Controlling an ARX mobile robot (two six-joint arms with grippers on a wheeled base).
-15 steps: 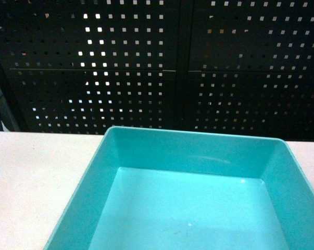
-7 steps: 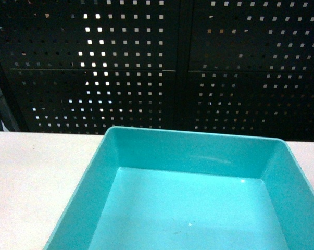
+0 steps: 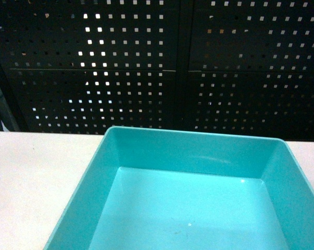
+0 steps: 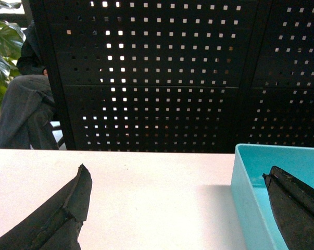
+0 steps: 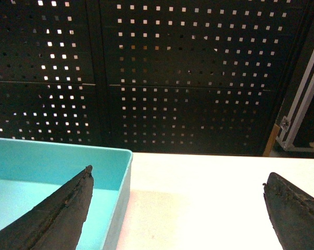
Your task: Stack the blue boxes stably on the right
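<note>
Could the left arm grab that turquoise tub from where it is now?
No, it must first move to the tub. The left gripper is open, its right finger not yet at the turquoise tub, the other over the bare table; nothing blocks the near wall.

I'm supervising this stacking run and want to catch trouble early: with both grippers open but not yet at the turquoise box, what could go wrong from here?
1. Both grippers are still short of the turquoise box's walls. If they close unevenly, the box may tilt or twist.
2. The walls look smooth, so a pinch on them could slip during lifting.
3. No dark blue box appears in any view, so the stacking target is unseen and alignment there can't be judged.
</note>
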